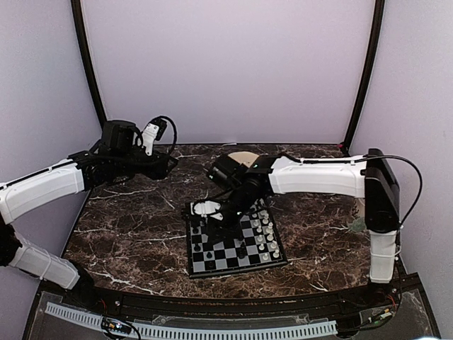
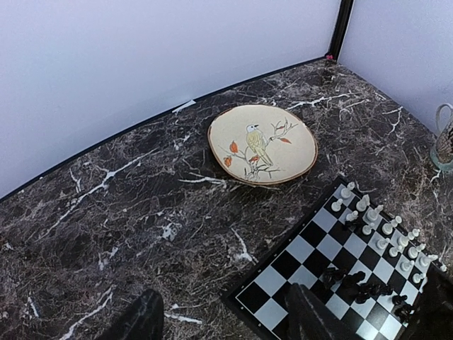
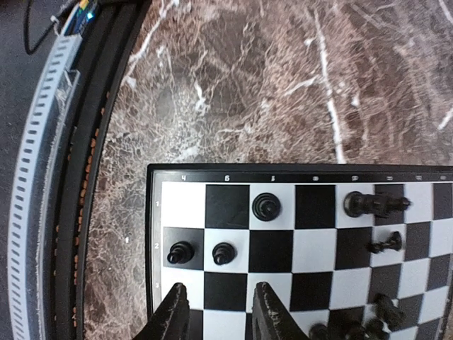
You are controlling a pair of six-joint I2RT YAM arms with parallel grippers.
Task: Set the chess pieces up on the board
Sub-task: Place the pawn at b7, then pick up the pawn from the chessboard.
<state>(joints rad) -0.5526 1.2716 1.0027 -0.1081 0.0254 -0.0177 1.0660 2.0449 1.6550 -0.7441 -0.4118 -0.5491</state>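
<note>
The board (image 1: pixel 233 263) lies flat on the dark marbled bench (image 1: pixel 127 234). The chess pieces are all on it. The white pieces (image 2: pixel 382 230) stand upright in two tidy rows along the board's right-hand edge. The black pieces (image 3: pixel 264 206) are spread loosely over its left half. In the right wrist view, one black piece stands on a white square in the board's outermost row, with two black pawns (image 3: pixel 180 251) side by side on the row just inside it. Further along, two black pieces (image 3: pixel 375 204) lie toppled on their sides, and a few more cluster toward the board's middle.

The right arm reaches across from the right side, and the right tool (image 3: pixel 221 312) hangs over the board's far-left corner. Its fingers are spread, only checkered squares show between them, and it pinches nothing.

The left tool (image 2: pixel 226 322) is off the board, out past its far-left corner and raised above the bench. Its two dark fingers (image 2: pixel 145 319) are spread wide with nothing between them.

A round beige plate (image 2: pixel 262 145) painted with a bird on a branch sits on the bench just beyond the board's far edge. A cup (image 2: pixel 444 142) with a handle stands well to the right of the board.
</note>
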